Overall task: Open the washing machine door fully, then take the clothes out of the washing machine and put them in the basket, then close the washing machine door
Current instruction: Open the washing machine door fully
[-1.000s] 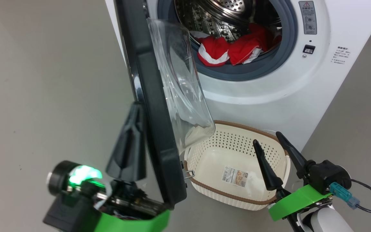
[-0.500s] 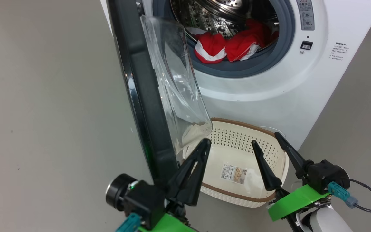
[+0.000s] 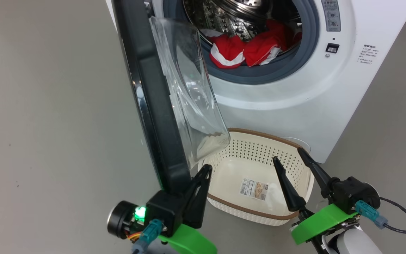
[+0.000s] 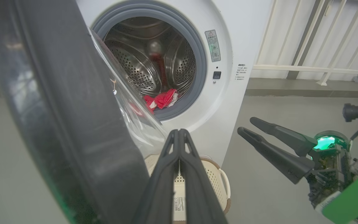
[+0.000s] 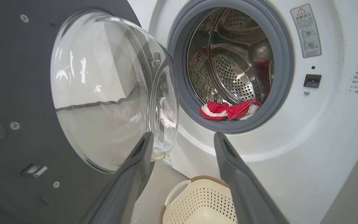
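The left gripper (image 3: 205,171) has its fingers pressed together on nothing, low by the near edge of the door (image 3: 153,116), just right of its black rim; I cannot tell if they touch. The right gripper (image 3: 288,155) is spread wide and empty over the right end of the basket (image 3: 245,151). The door stands swung out to the left, its glass bowl above the basket's left end. The clothes (image 3: 245,53) lie at the front of the drum (image 3: 231,17) in the washer (image 3: 294,102). The basket sits on the floor (image 3: 48,106) against the washer's foot.
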